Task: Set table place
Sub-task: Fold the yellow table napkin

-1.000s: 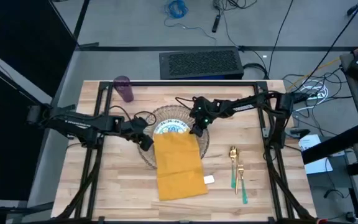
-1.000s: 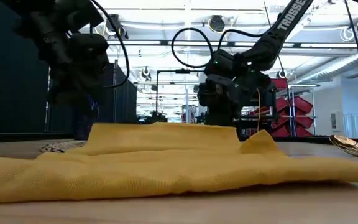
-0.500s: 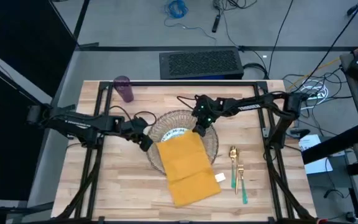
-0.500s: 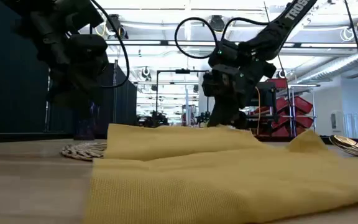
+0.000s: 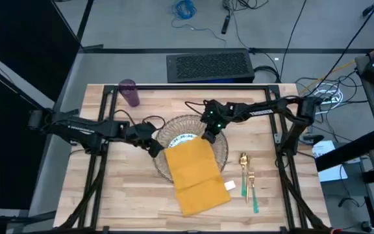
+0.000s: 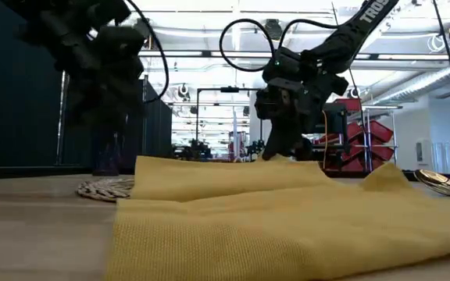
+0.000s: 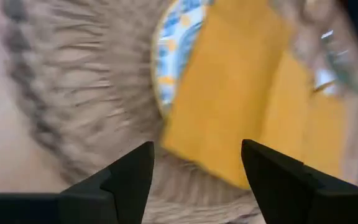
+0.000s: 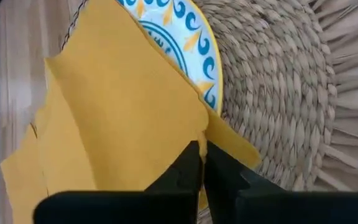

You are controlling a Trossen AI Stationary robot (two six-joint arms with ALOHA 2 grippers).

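The right claw [image 5: 205, 138] pinched the napkin [image 5: 195, 174] at its far edge over the plate [image 5: 180, 138]; the left claw [image 5: 154, 148] hovered wide beside the mat [image 5: 221, 153].

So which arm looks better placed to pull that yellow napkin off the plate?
Probably the right: the right gripper is shut on the napkin at its edge over the plate. The left gripper is open beside the mat, holding nothing.
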